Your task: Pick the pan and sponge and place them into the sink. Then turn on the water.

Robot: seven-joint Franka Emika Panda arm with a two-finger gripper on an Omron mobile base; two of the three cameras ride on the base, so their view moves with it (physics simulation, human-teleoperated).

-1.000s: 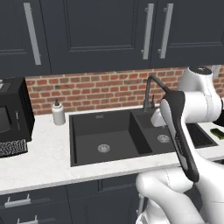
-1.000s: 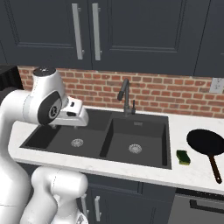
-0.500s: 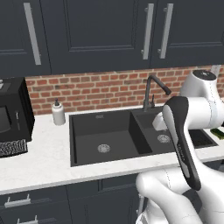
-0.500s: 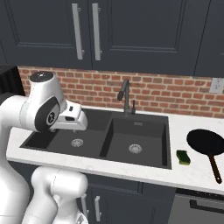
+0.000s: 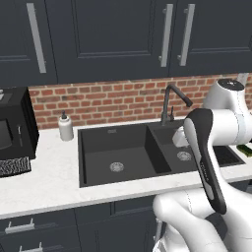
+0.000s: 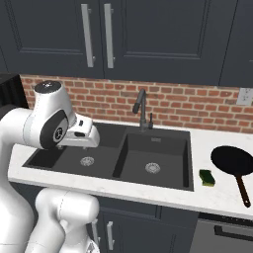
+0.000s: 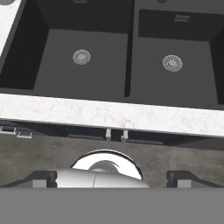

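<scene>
Item: my gripper (image 7: 111,178). Jaws spread wide, nothing between them, hanging above the front edge of the matte black double-basin sink (image 7: 127,94), both basins bare but for their silver drains.

Item: round black frying pan (image 6: 233,160), thin brown handle pointing toward the counter front, on the white marble counter (image 6: 207,195), well off to my right, past the sink's right rim.

Item: small yellow-green sponge (image 6: 207,178), just beside the pan.

Step, as I judge: first pick not begun. Next: swing right, descend onto the pan.

Sink (image 6: 187,159) matte black, silver drains; pan (image 6: 232,160) black; sponge (image 6: 207,178) yellow-green, dark-green face; backsplash (image 6: 188,106) red brick.
</scene>
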